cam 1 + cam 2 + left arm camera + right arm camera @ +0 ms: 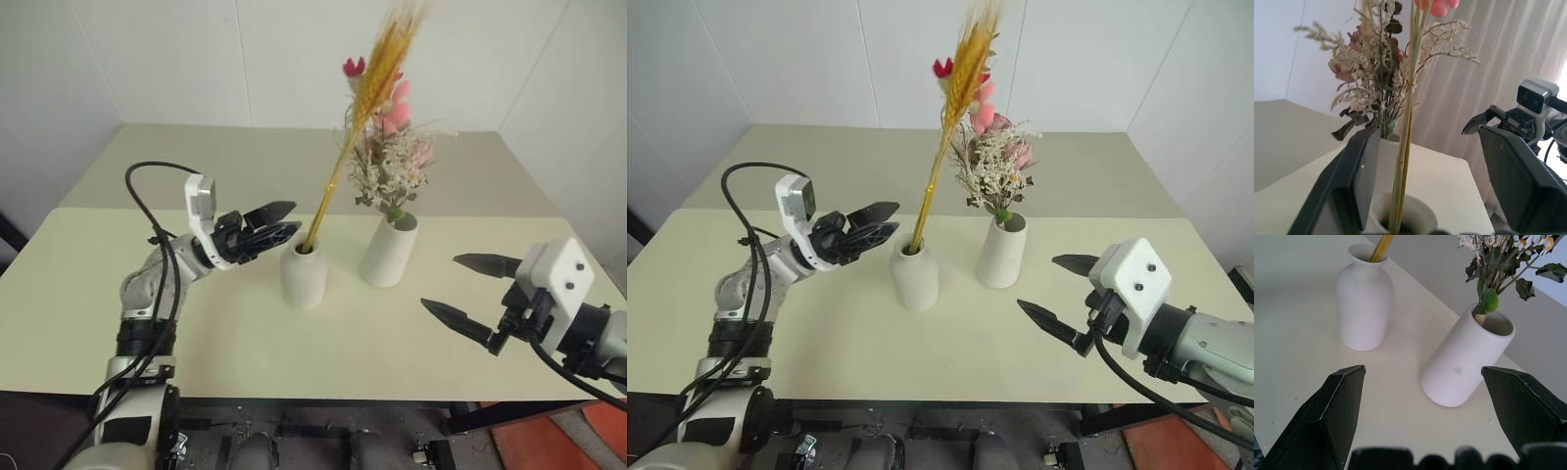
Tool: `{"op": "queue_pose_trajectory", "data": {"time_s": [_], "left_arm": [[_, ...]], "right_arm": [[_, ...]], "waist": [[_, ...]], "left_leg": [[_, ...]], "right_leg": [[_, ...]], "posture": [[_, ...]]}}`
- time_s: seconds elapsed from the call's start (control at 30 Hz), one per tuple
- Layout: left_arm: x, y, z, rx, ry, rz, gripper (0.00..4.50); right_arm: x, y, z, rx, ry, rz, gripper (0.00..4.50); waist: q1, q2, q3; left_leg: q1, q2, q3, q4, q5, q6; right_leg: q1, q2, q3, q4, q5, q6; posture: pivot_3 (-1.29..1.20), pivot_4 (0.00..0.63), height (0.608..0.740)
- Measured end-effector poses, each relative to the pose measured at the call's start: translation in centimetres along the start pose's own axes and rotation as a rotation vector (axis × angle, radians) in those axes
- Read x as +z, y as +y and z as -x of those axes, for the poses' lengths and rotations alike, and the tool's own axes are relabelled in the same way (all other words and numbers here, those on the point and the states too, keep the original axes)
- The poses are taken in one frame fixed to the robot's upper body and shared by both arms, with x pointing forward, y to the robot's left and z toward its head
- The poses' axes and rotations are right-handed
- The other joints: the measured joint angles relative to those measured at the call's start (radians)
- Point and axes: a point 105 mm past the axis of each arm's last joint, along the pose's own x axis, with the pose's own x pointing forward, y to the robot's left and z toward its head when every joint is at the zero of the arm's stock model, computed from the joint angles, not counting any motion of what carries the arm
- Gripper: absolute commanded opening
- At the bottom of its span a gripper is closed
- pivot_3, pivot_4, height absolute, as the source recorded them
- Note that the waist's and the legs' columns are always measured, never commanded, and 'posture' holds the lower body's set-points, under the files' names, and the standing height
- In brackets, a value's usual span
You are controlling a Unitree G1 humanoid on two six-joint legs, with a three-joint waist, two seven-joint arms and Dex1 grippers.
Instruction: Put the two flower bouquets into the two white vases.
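While the wheat bunch (364, 108) is leaning tall in the short vase (304, 274), the spread left hand (277, 228) is sitting just beside it, risking a tip-over; right hand (470, 291) is hanging spread, empty.

Two vases stand side by side mid-table (196, 323). The bottle-shaped vase (304, 274) on the left holds the wheat-like bunch (367, 108); the tapered vase (389, 253) just right of it and slightly farther back holds the bushy bouquet (392, 166). The left gripper (274, 227) sits just left of the bottle-shaped vase, the right gripper (470, 289) nearer, right of both.
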Motion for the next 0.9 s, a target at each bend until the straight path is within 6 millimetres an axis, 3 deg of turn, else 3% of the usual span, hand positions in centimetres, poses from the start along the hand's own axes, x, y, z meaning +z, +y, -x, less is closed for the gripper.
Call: {"op": "queue_pose_trajectory", "data": {"time_s": [0.13,0.27,0.4,0.6,0.73,0.9], "left_arm": [[0.8,-1.2,1.4,-0.006,0.000,0.008,4.46],[0.1,-1.4,3.0,0.065,0.044,0.015,4.46],[-0.2,-1.0,6.8,0.221,0.125,-0.012,4.46],[2.1,-1.3,10.5,0.357,0.201,-0.112,4.46],[3.5,-1.7,11.3,0.373,0.216,-0.163,4.46],[3.6,-1.9,11.3,0.373,0.233,-0.175,4.46]], "right_arm": [[0.0,-0.3,0.0,-0.002,-0.008,0.002,4.50],[0.0,-0.6,0.0,-0.008,-0.007,0.005,4.50],[-0.2,-0.6,0.2,0.004,0.000,-0.003,4.50],[-0.9,-1.4,1.7,0.006,0.048,-0.012,4.50],[-1.2,-2.0,3.0,0.016,0.087,-0.013,4.50],[-1.2,-2.8,4.5,0.014,0.128,-0.003,4.50]], "waist": [[0.000,0.000,0.000],[0.000,0.000,0.000],[-0.007,0.000,0.000],[0.006,0.000,0.000],[0.005,0.000,0.000],[0.002,0.000,-0.001]], "left_leg": [[0.001,0.000,0.000,0.000,0.000,0.000],[0.001,0.000,0.000,0.000,0.000,0.000],[0.001,0.001,0.001,-0.001,0.000,0.000],[0.001,0.001,0.001,-0.001,0.000,0.000],[0.001,0.001,0.001,-0.001,0.000,0.000],[0.001,0.002,0.002,-0.001,0.000,0.000]], "right_leg": [[0.000,0.000,0.000,0.000,0.000,0.000],[0.000,0.000,0.000,0.000,0.000,0.000],[-0.001,0.001,0.000,0.000,-0.001,-0.001],[0.000,0.000,0.000,0.000,-0.001,-0.001],[0.000,0.000,0.000,0.000,-0.003,0.000],[0.000,0.000,0.000,0.000,-0.003,0.001]], "posture": [[0.00,0.150,0.740],[0.00,0.150,0.740],[0.00,0.150,0.740],[0.00,0.150,0.740],[0.00,0.150,0.740],[0.00,0.150,0.740]]}}
